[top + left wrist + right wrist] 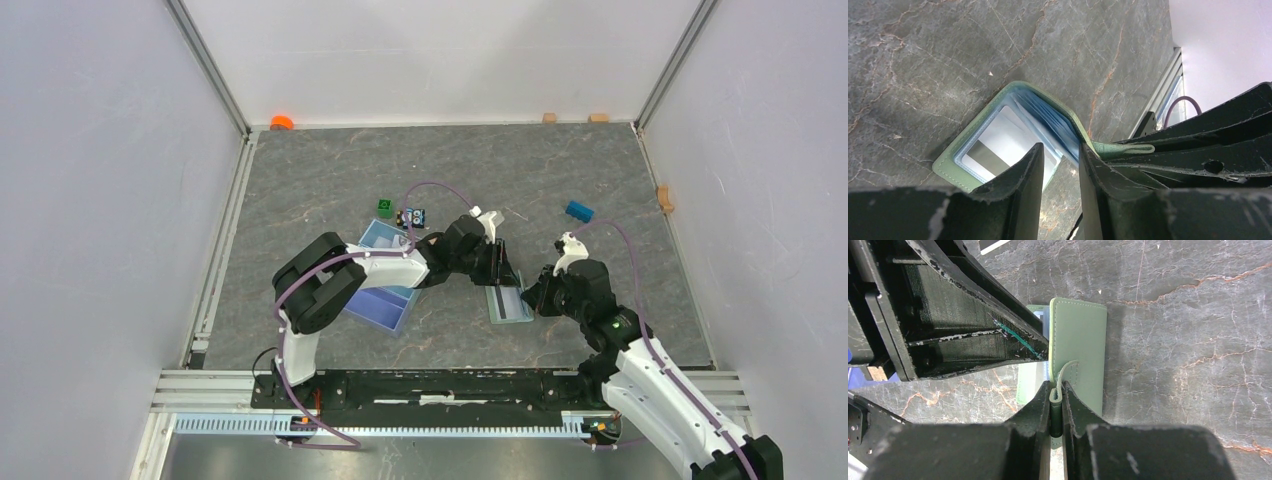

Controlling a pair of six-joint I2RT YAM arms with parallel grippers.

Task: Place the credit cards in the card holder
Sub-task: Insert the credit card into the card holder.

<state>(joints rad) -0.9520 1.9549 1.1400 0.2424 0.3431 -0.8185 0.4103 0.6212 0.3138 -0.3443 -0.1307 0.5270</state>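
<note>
The small, flat sage-green card holder [507, 303] with pale blue-green pockets is seen lying open on the grey marbled stone bench [330, 170], between the two arms. Its long axis is run roughly from the near edge towards the far one. Its narrow green snap tab [1066, 372] is pinched between the right fingers [1040, 410], which are clenched on it. By that hold one cover is raised off the other leaf, so that the pockets are fanned apart.

The left fingers [1030, 175] are placed directly over the far end of the holder and pointed down into the opening. They are parted by a moderate gap and nothing is seen clasped between them. One tip is set close against the inside of the raised green cover.

In the flat lower leaf, just ahead of the left fingers, a whitish rectangular credit card [998, 135] with a dark stripe is seen behind the clear window, apparently lodged there.

The coming move is judged to turn on one relation. The fanned pockets appear to be faced towards the left fingers and away from the right, so a card is best seated by the left arm along the holder's long axis while the cover is held up by the right.
</note>
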